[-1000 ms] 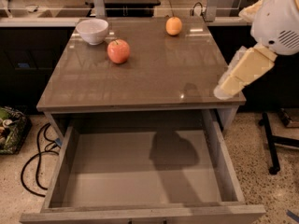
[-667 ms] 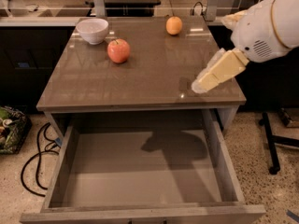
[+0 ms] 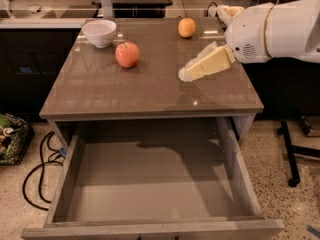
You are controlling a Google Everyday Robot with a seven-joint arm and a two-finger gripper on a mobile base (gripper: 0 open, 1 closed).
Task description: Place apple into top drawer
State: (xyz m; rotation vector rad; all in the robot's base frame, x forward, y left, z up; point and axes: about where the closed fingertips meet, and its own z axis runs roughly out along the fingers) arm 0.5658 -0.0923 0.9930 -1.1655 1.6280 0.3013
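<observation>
The red-pink apple [image 3: 127,54] sits on the brown tabletop [image 3: 130,89], left of centre and toward the back. The top drawer [image 3: 150,179] is pulled out wide below the table front, and its flat grey bottom holds nothing. My gripper [image 3: 187,74], with cream-coloured fingers, hovers over the right half of the tabletop on the white arm [image 3: 280,29] that reaches in from the right. It is about a hand's width to the right of the apple and slightly nearer the front, and it holds nothing.
A white bowl [image 3: 99,32] stands at the back left of the tabletop. A small orange fruit [image 3: 186,27] lies at the back right. Black cables [image 3: 40,169] lie on the floor at the left. A black stand leg [image 3: 290,154] is at the right.
The arm and gripper have moved left across the table, from beyond the right edge to over the right half of the top, closer to the apple. The apple has not moved.
</observation>
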